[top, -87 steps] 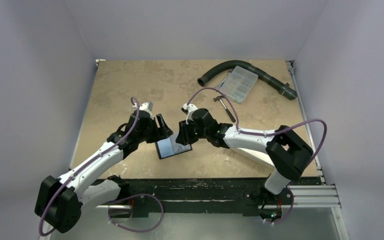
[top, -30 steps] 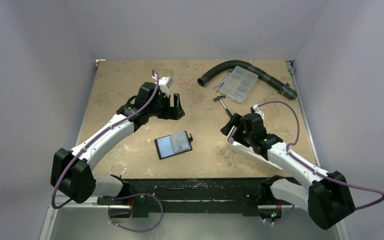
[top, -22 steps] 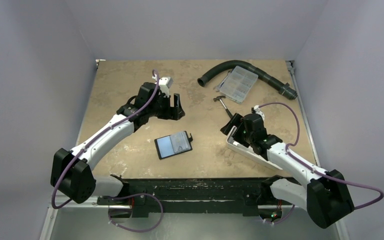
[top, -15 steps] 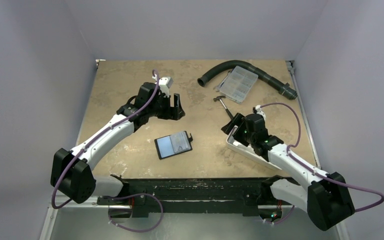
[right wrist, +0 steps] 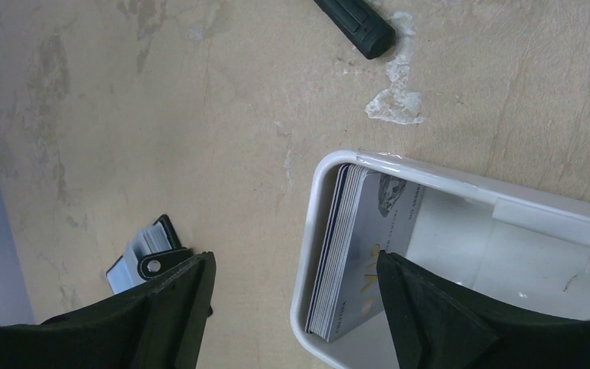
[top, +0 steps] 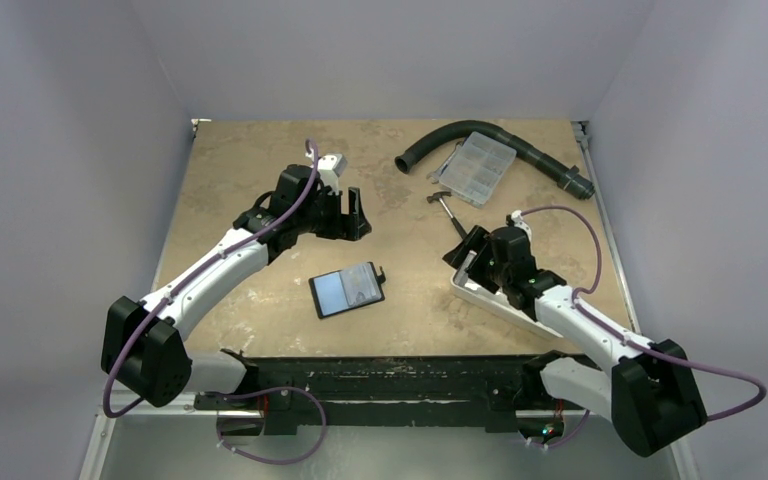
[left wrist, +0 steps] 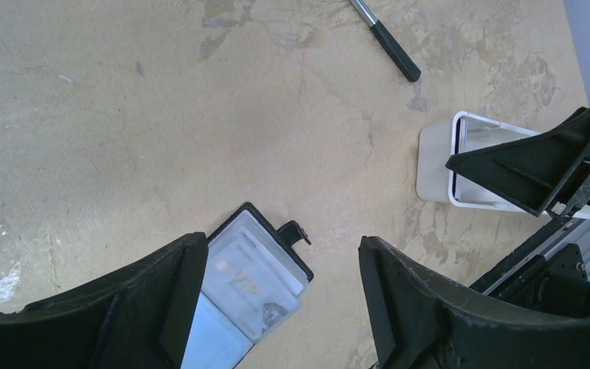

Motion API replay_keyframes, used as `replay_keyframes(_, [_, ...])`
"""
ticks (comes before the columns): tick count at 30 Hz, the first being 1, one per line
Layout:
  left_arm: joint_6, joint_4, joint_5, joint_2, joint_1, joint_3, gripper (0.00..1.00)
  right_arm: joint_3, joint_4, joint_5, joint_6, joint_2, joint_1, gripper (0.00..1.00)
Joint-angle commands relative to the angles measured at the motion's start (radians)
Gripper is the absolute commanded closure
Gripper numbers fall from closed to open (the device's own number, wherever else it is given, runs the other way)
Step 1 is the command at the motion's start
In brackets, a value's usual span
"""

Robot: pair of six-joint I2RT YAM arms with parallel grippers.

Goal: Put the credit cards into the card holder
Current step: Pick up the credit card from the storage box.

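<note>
Holder lies open and flat on the desk, close to the near edge, about midway along it. We see a pale blue left half and a clear pocket on the right with a card in it, printed "VIP". Its snap tab sticks out at the far right corner of the holder.

Left hand: jaws spread wide, nothing between them. It hangs above bare desk just beyond the holder, toward the far edge. In its wrist view the holder shows between the fingers.

Right hand: jaws also wide apart, empty. It hangs over the left end of the tray, which sits toward the near right corner. We note a stack of cards standing on edge against that end wall of the tray, not touched by either finger. The holder peeks past the left finger.

Tool with a black handle lies on the desk just beyond the tray. Hose and clear box sit at the far right corner.
</note>
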Motion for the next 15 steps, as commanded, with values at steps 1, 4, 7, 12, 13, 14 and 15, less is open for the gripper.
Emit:
replay_keyframes(1, [0.020, 0.043, 0.022, -0.007, 0.004, -0.008, 0.23, -0.011, 0.024, -0.001, 0.000, 0.024, -0.011, 0.14])
replay_keyframes(4, [0.021, 0.043, 0.024, -0.004, 0.004, -0.009, 0.23, -0.027, 0.075, -0.021, 0.009, 0.038, -0.015, 0.15])
replay_keyframes(7, [0.021, 0.042, 0.027, 0.000, 0.005, -0.009, 0.23, -0.032, 0.095, -0.032, 0.015, 0.051, -0.018, 0.18])
replay_keyframes(12, [0.021, 0.043, 0.028, 0.002, 0.004, -0.010, 0.23, -0.034, 0.126, -0.055, 0.018, 0.032, -0.020, 0.28])
replay_keyframes(13, [0.022, 0.043, 0.029, 0.001, 0.004, -0.009, 0.24, -0.034, 0.126, -0.057, 0.018, 0.019, -0.020, 0.29])
replay_keyframes(14, [0.022, 0.043, 0.030, 0.001, 0.004, -0.010, 0.24, -0.033, 0.123, -0.057, 0.019, 0.009, -0.021, 0.30])
replay_keyframes(15, [0.022, 0.043, 0.031, 0.002, 0.004, -0.009, 0.24, -0.031, 0.119, -0.057, 0.019, 0.001, -0.022, 0.31])
